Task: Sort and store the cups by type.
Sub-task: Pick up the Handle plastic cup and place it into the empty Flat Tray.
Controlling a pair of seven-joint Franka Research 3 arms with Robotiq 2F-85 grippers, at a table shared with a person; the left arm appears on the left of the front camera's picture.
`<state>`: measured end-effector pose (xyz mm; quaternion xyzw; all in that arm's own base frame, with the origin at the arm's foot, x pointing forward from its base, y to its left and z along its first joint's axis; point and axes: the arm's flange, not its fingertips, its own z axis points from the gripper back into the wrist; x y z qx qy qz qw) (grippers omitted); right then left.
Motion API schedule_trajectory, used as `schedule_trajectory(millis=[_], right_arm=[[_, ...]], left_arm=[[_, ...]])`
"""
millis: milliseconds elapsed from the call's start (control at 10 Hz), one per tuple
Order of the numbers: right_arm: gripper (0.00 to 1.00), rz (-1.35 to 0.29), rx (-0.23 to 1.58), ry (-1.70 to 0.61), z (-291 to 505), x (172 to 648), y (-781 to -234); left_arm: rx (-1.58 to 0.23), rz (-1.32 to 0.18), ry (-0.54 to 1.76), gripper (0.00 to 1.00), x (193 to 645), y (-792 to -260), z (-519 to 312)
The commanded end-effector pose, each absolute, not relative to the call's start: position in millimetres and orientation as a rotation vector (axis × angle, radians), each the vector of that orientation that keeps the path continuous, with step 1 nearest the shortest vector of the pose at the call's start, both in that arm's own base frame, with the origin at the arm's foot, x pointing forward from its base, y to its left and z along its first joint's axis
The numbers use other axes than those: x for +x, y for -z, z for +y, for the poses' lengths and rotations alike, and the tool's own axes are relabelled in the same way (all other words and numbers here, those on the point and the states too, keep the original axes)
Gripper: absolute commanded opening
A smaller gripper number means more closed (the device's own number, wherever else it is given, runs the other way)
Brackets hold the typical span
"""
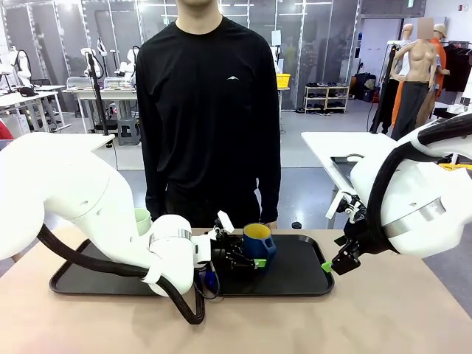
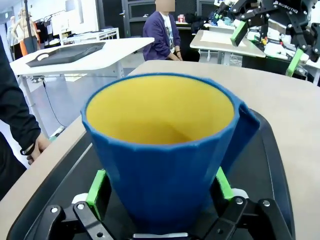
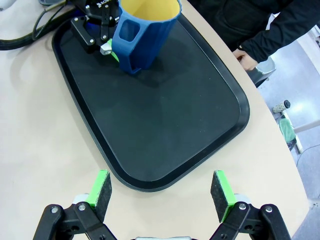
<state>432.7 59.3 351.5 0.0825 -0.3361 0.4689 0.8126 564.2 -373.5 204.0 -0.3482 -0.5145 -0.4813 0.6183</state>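
The dark blue mug was standing on the right-hand black tray between the open fingers of the left gripper, its green pads around the lower body on either side, as shown in the left wrist view. The mug was kept upright, its yellow inside facing up and its handle turned clear of the fingers, a position low on the body that appeared chosen to leave the handle free.

The pale mint-green tumbler was seen standing on the left-hand tray, mostly hidden behind the left arm; the two cups were thus kept on separate trays, which fitted a sorting by type.

The right gripper was held with its fingers wide apart and nothing between them, poised above the bare table just off the right edge of the tray, apparently parked out of the left arm's way.

A person in a black top stood at the far side of the table, one hand hanging by the table edge beside the tray and taking no part.
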Motion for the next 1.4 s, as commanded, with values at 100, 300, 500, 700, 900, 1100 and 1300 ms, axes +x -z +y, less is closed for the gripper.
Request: schedule_trajectory(millis=[100,300,500,700,900,1100,1300], right_arm=[[1.0,-0.719,0.175,-1.0,60,432,-352],[1.0,-0.719,0.175,-1.0,60,432,-352],[1.0,-0.719,0.175,-1.0,60,432,-352],[1.0,-0.719,0.175,-1.0,60,432,-352],[1.0,-0.719,0.175,-1.0,60,432,-352],[1.0,-0.719,0.175,-1.0,60,432,-352],[1.0,-0.719,0.175,-1.0,60,432,-352]], left_arm=[[-0.753,-1.18,1.124,1.0,556,-196,-373],[-0.789,-1.176,1.107,1.0,564,-203,-373],[-0.789,-1.176,1.107,1.0,564,-203,-373],[-0.785,-1.183,1.102,1.0,561,-206,-368],[-0.777,-1.169,1.096,1.0,553,-212,-361],[-0.741,-1.149,1.084,1.0,544,-216,-354],[-0.737,-1.15,1.079,1.0,541,-215,-351]])
